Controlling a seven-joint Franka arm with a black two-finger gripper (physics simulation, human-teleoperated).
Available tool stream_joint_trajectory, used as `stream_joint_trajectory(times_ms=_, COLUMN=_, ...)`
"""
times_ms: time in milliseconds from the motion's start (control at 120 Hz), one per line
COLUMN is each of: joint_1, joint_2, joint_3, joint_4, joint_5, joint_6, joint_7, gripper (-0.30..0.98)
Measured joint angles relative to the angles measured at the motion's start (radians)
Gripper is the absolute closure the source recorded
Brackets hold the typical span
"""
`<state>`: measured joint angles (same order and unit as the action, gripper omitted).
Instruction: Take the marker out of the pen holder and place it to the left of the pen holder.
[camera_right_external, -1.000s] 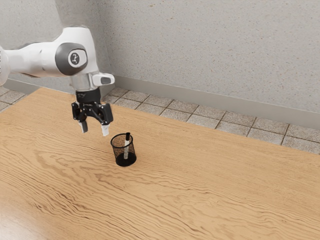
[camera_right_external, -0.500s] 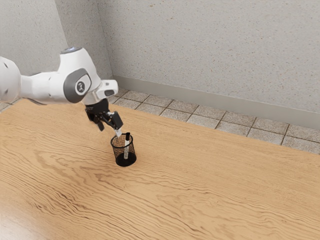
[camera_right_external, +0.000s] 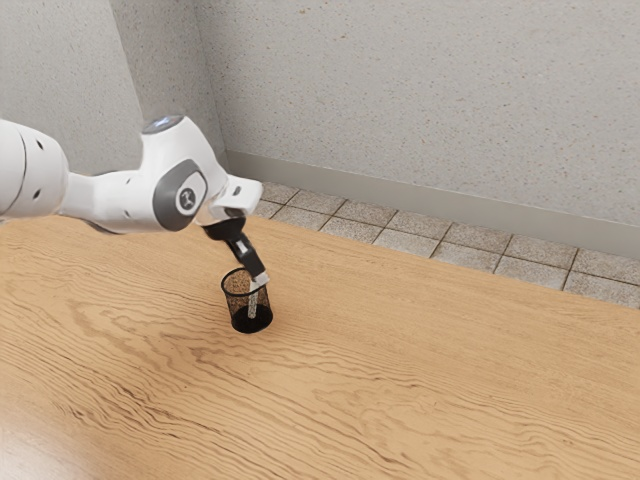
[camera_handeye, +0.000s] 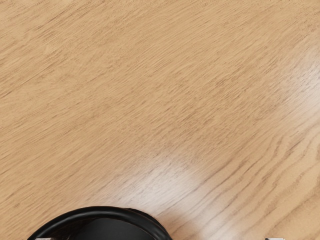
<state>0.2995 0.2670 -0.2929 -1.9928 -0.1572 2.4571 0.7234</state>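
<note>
At the exterior view's left, the white arm (camera_right_external: 120, 200) extends above the wood-grained table (camera_right_external: 420, 390) and angles down toward the exterior view's right; next, the black mesh pen holder (camera_right_external: 237, 307) stands upright on the table; its round rim also shows at the wrist view's lower edge. The marker (camera_right_external: 253, 302) is inside the pen holder; its pale body is visible through the mesh, tilted slightly, upper end toward the exterior view's right; the cap end is hidden at the hand. The gripper (camera_right_external: 261, 280) points down at the right-hand part of the rim, over the marker's upper end; its claw is spread, with the two fingertips (camera_handeye: 44, 239) well apart at the wrist view's lower edge; contact with the rim or marker cannot be determined. Farther right, behind the table, are floor tiles (camera_right_external: 402, 243) and a speckled grey wall (camera_right_external: 430, 90).
</note>
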Motion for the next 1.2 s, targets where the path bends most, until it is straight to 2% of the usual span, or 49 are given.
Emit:
stream_joint_trajectory(times_ms=158, joint_1=0.018, joint_2=-0.002, joint_3=-0.007, joint_4=-0.011, joint_5=0.001, joint_6=0.008, joint_7=0.082, gripper=0.3)
stream_joint_trajectory(times_ms=592, joint_1=0.021, joint_2=0.002, joint_3=-0.024, joint_4=-0.017, joint_5=0.002, joint_6=0.011, joint_7=0.226, gripper=0.55)
stream_joint_trajectory(times_ms=950, joint_1=0.027, joint_2=-0.006, joint_3=-0.027, joint_4=-0.019, joint_5=0.002, joint_6=0.005, joint_7=0.285, gripper=0.69)
stream_joint_trajectory(times_ms=1200, joint_1=0.037, joint_2=-0.049, joint_3=-0.041, joint_4=-0.014, joint_5=0.007, joint_6=-0.018, joint_7=0.302, gripper=0.74)
